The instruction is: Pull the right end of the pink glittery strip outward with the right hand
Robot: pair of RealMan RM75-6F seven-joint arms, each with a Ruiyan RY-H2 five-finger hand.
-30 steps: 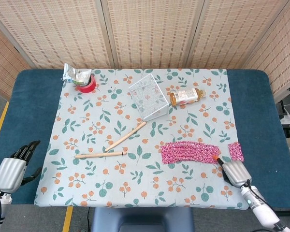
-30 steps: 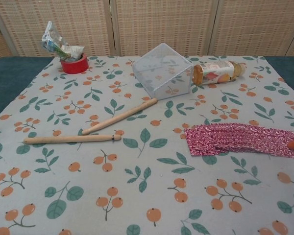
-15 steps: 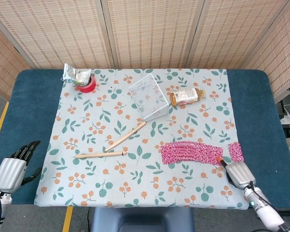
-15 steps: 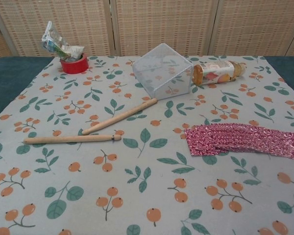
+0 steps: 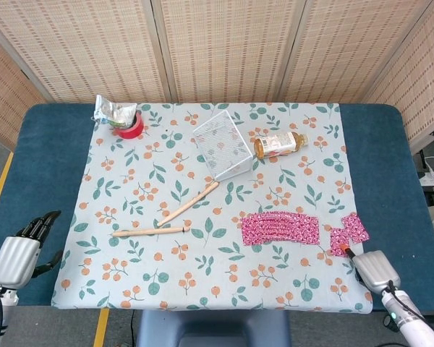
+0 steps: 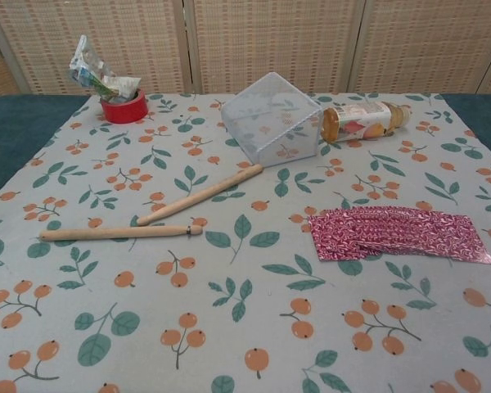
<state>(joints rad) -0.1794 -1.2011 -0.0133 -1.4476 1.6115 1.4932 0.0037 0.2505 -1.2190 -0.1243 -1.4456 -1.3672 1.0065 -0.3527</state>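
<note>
Woven reed screens back our desk (image 5: 36,155), which carries a leaf-and-berry cloth (image 5: 130,195). On it we see a wire mesh basket (image 5: 223,145) tipped on its side, nothing inside it that we can make out; a bottle (image 5: 278,143) of amber liquid lies on its side just right of it. At the far left corner a crumpled foil packet (image 5: 113,110) sits in a red tape roll (image 5: 132,127). Two wooden sticks (image 5: 175,217) lie near the middle.

We find the pink glittery strip (image 5: 282,228) on the right half of the cloth, two detached-looking pink pieces (image 5: 349,231) beside its right end. Our right robot hand (image 5: 372,267) sits at the near right edge, an orange fingertip (image 5: 344,249) touching or just below the nearer piece; we cannot tell whether it holds anything. Our left robot hand (image 5: 22,249) hangs off the near left corner, dark fingers loosely apart, holding nothing.

Only the head view shows both hands and the separate pieces; the chest view shows the strip (image 6: 397,234) as overlapping folded layers.
</note>
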